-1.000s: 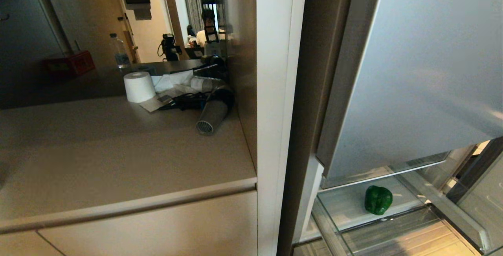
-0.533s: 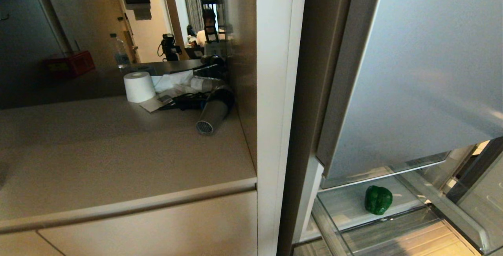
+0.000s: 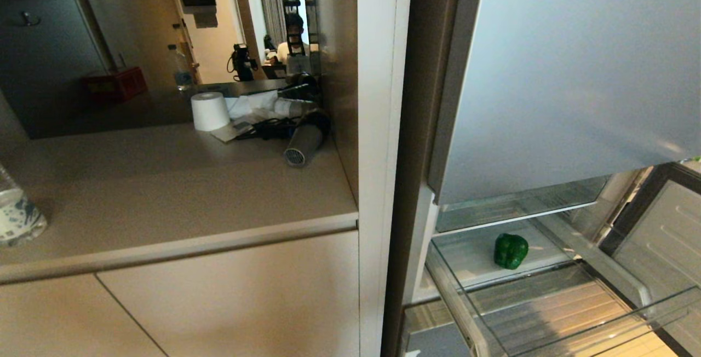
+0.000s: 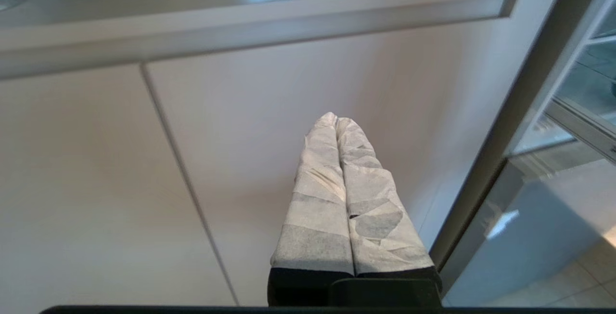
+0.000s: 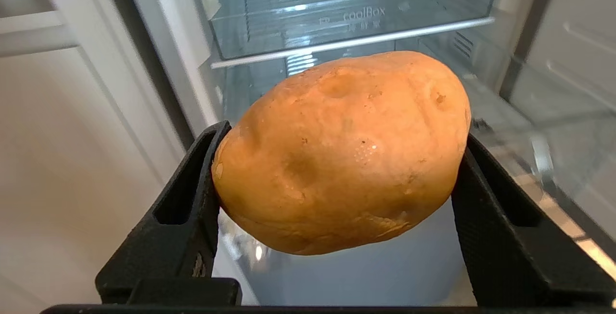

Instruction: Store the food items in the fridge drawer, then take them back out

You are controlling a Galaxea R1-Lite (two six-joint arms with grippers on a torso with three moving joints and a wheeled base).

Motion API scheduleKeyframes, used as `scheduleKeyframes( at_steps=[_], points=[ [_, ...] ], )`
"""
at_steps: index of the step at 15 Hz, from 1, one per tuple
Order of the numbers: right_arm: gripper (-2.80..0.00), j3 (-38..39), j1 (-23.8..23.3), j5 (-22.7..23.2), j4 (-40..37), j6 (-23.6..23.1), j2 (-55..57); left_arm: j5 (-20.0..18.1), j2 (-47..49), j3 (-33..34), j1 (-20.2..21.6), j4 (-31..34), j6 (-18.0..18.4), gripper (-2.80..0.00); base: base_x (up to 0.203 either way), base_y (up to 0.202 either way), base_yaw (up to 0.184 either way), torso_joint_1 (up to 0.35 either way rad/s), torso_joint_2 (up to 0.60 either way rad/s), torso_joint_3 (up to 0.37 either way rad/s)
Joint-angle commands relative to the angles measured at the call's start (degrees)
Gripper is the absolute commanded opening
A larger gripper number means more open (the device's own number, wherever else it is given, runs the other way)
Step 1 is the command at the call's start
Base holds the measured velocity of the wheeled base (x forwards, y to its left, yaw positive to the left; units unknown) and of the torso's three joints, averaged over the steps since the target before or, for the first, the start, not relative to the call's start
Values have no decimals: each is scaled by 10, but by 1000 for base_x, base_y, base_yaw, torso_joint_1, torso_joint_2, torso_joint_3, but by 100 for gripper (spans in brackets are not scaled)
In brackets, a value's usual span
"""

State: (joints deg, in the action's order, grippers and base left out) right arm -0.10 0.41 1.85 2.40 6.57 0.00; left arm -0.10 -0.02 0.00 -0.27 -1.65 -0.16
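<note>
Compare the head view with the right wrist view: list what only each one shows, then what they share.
Only the head view: the green bell pepper lying in the open fridge drawer, the counter with a toilet paper roll and a hair dryer, and a water bottle at its edge.

Only the right wrist view: the right gripper clamped on the potato in front of the fridge.

Both: the fridge's open interior with clear shelves, and the pale cabinet fronts beside it.
</note>
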Motion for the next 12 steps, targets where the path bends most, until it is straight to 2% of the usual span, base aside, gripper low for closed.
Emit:
scheduleKeyframes(
  at_steps=[1,5,12],
  points=[
    [-280,0,0,0,0,7,1,0,0,6,0,0,0,-280,-190,0,1,-9,0,5],
    [-280,0,0,2,-1,14,1,0,0,6,0,0,0,-280,-150,0,2,-1,1,3],
    [-280,0,0,6,-5,67,1,0,0,6,0,0,0,-280,0,0,0,5,1,-1]
  ],
)
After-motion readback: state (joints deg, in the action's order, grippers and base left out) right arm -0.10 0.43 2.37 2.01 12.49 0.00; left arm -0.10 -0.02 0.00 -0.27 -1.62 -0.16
